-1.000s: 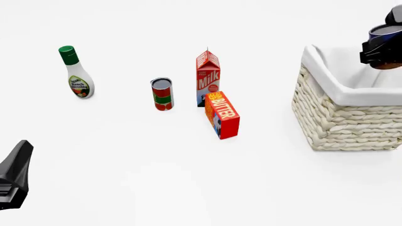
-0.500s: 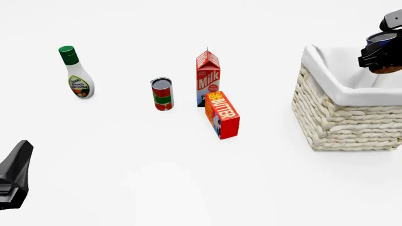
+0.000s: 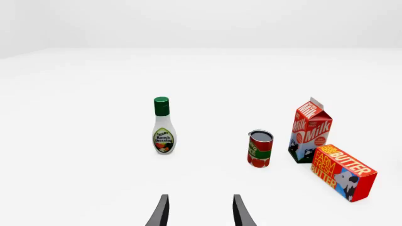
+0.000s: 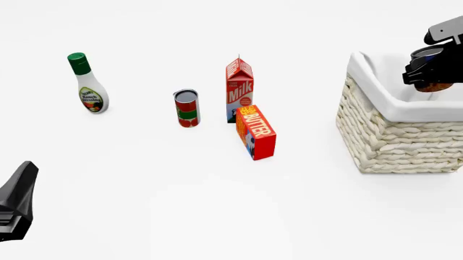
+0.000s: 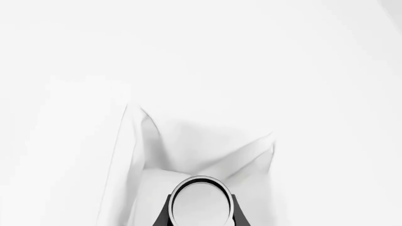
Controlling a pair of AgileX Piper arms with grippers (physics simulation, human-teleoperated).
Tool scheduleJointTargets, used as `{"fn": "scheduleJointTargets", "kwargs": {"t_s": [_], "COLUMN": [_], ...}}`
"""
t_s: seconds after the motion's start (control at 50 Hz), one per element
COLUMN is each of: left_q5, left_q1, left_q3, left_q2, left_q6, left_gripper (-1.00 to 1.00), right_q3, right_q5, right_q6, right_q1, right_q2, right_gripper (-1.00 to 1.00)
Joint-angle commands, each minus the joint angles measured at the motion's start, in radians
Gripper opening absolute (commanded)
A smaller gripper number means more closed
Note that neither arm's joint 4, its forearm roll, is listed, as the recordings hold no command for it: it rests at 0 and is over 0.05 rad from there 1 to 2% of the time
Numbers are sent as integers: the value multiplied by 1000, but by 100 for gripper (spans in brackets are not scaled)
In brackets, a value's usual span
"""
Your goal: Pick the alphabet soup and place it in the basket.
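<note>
My right gripper (image 4: 432,70) is shut on the alphabet soup (image 4: 432,53), a small can with a blue label and orange lower part, held over the basket (image 4: 391,135) at the right of the front view. In the right wrist view the can's silvery flat top (image 5: 201,203) sits between the two dark fingers (image 5: 161,217), with the basket's white cloth lining (image 5: 207,150) below it. My left gripper (image 3: 199,213) is open and empty, low at the front left of the table (image 4: 16,203).
A ranch dressing bottle (image 4: 88,84) stands at the back left. A red-and-green can (image 4: 186,108), a milk carton (image 4: 239,89) and a butter box (image 4: 256,132) stand close together mid-table, well left of the basket.
My right gripper has moved left and down with the alphabet soup, lower over the basket's opening. The left arm has not moved.
</note>
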Motion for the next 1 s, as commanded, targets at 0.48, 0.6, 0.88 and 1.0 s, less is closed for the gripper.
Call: {"fn": "scheduleJointTargets", "kwargs": {"t_s": [0.48, 0.6, 0.88, 1.0], "left_q5": [0, 0, 0, 0], "left_q1": [0, 0, 0, 0], "left_q3": [0, 0, 0, 0], "left_q2": [0, 0, 0, 0], "left_q6": [0, 0, 0, 0], "left_gripper": [100, 100, 100, 100], "right_q3": [27, 23, 24, 24], "right_q5": [-7, -5, -16, -15], "right_q6": [18, 20, 22, 22], "right_q1": [-4, -2, 4, 5], "right_q2": [3, 9, 22, 21], "right_gripper": [-100, -100, -100, -100]}}
